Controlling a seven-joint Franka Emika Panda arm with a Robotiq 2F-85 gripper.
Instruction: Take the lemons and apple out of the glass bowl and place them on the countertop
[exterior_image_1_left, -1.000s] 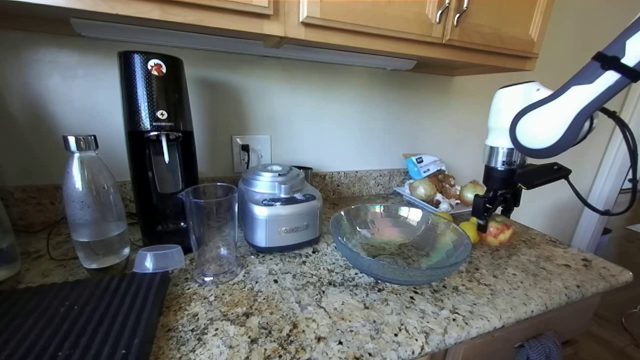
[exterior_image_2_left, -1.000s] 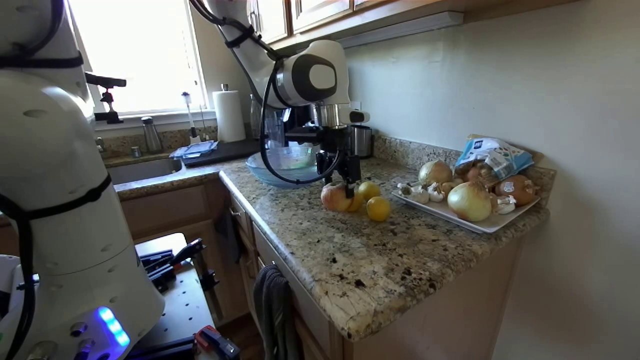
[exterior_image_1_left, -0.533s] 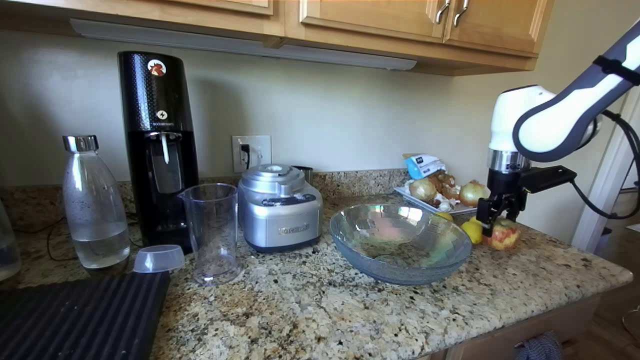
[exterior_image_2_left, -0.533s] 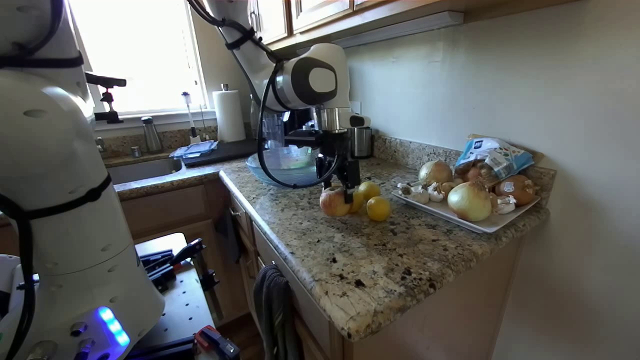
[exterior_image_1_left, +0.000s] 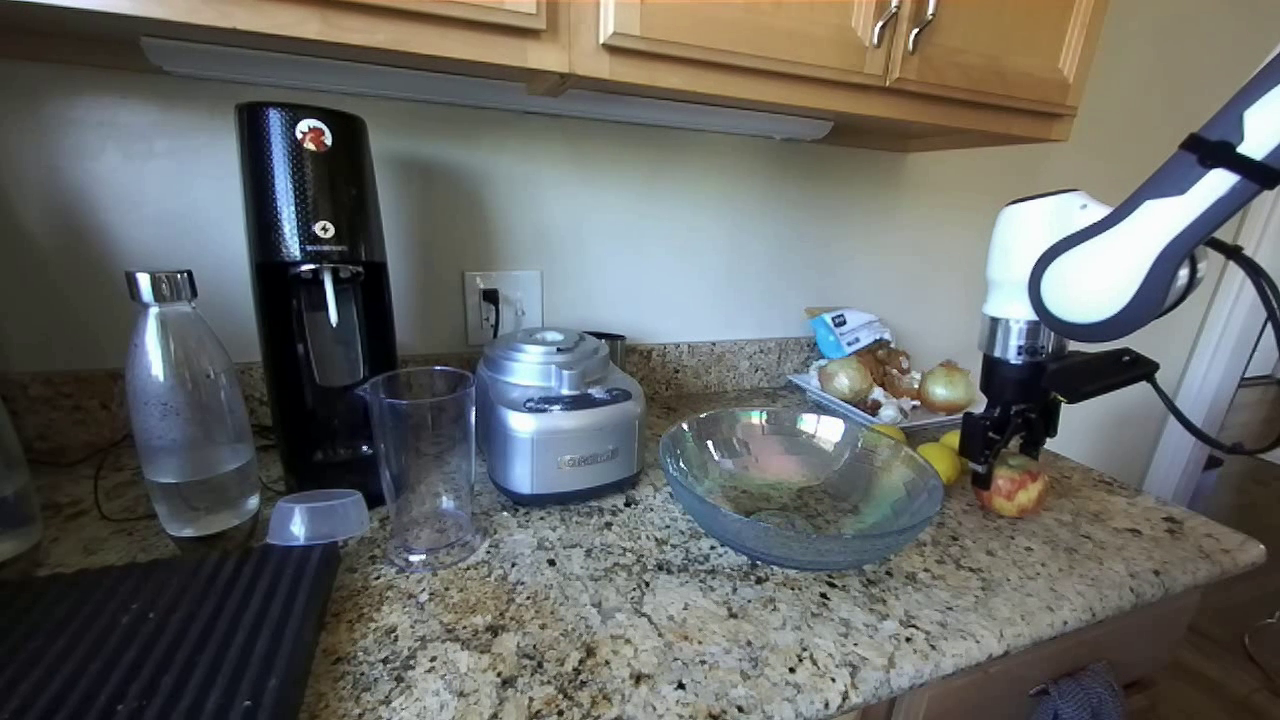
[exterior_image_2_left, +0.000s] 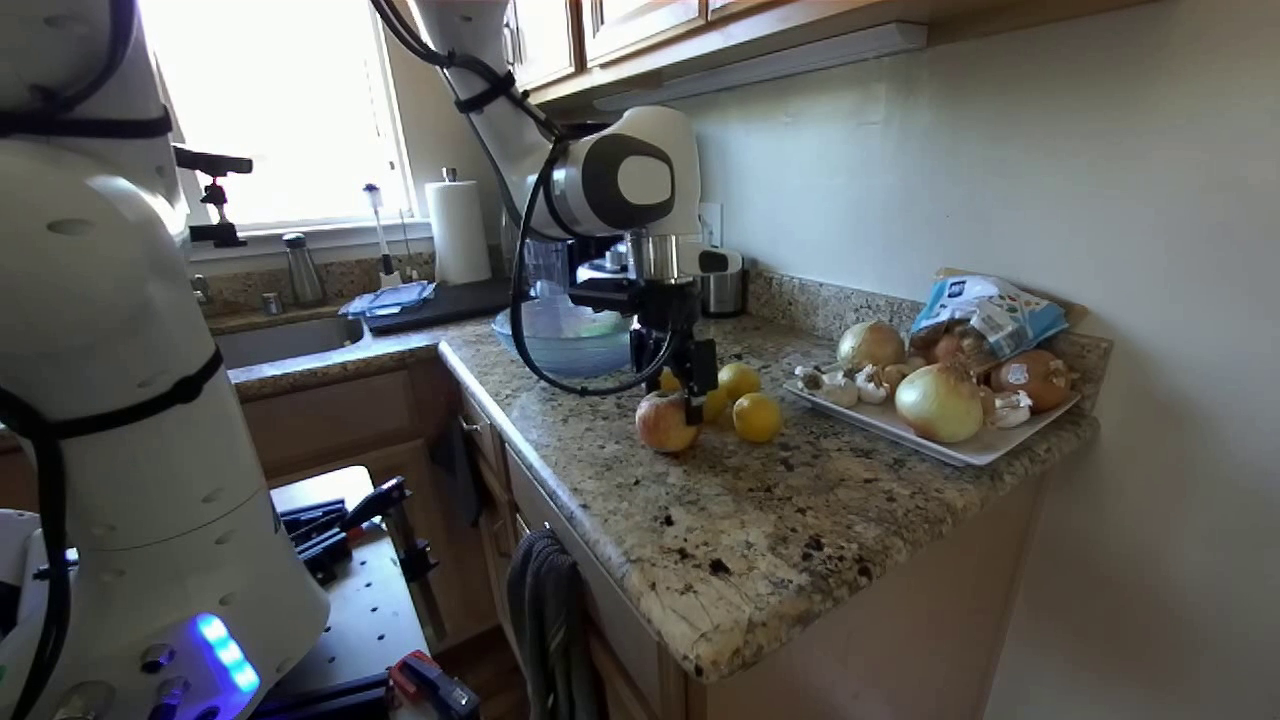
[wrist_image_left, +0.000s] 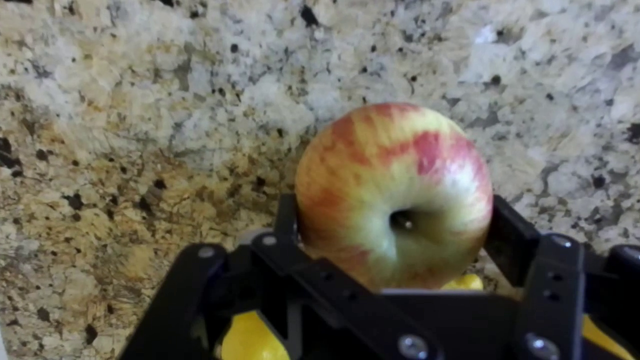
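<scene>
The red-and-yellow apple (exterior_image_1_left: 1012, 488) is between the fingers of my gripper (exterior_image_1_left: 1010, 462), at or just above the granite countertop (exterior_image_1_left: 620, 620). In the wrist view both fingers touch the apple's (wrist_image_left: 395, 170) sides. The apple (exterior_image_2_left: 664, 424) also shows in an exterior view, left of the yellow lemons. Several lemons lie on the countertop behind it, one lemon (exterior_image_2_left: 758, 417) and another lemon (exterior_image_2_left: 738, 379) showing clearly. A lemon (exterior_image_1_left: 939, 462) sits between the bowl and the apple. The glass bowl (exterior_image_1_left: 790, 545) stands beside them; no fruit shows inside it.
A white plate (exterior_image_2_left: 960, 458) of onions and garlic with a blue bag (exterior_image_2_left: 1000, 315) stands by the wall. A silver food processor (exterior_image_1_left: 560, 440), a clear beaker (exterior_image_1_left: 425, 470) and a black soda machine (exterior_image_1_left: 315, 220) stand beyond the bowl. The counter's front edge runs near the apple.
My gripper has moved down and away from the lemons and bowl, toward the counter's near end. The apple has moved with it and now sits lower.
</scene>
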